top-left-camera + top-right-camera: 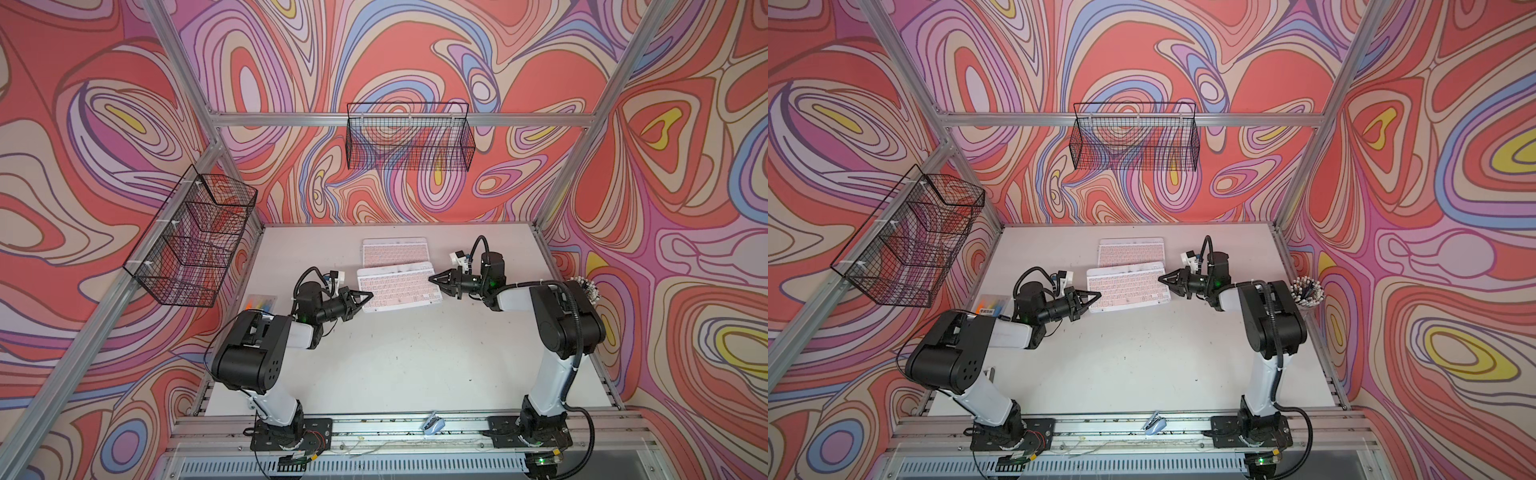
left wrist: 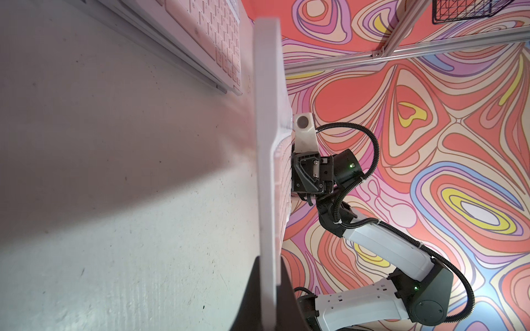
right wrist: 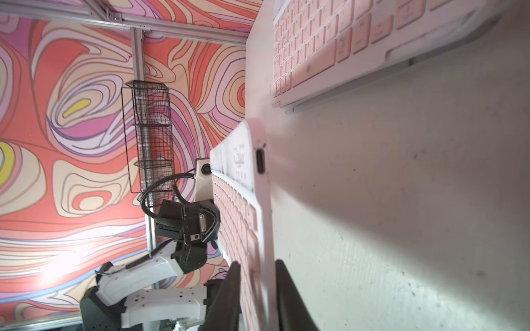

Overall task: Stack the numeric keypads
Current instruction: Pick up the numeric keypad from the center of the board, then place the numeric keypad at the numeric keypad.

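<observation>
Two pink numeric keypads show in both top views. One keypad (image 1: 395, 250) (image 1: 1131, 250) lies flat near the back of the white table (image 1: 395, 365). The nearer keypad (image 1: 398, 289) (image 1: 1127, 289) is held at its left end, slightly skewed. My left gripper (image 1: 368, 297) (image 1: 1096, 296) is shut on its left end, and the left wrist view shows the thin edge (image 2: 268, 172) clamped in that gripper (image 2: 269, 262). My right gripper (image 1: 432, 277) (image 1: 1163, 278) (image 3: 256, 265) is closing on its right end (image 3: 243, 217). A shadow lies on the table under it. The back keypad (image 3: 329, 43) (image 2: 212, 34) lies beyond.
A clear packet of coloured highlighters (image 1: 261, 302) (image 1: 992, 307) lies behind my left arm. A cup of pens (image 1: 586, 289) (image 1: 1307, 293) stands at the right table edge. Wire baskets (image 1: 409, 137) (image 1: 195, 237) hang on the back and left walls. A small blue object (image 1: 432, 424) sits on the front rail.
</observation>
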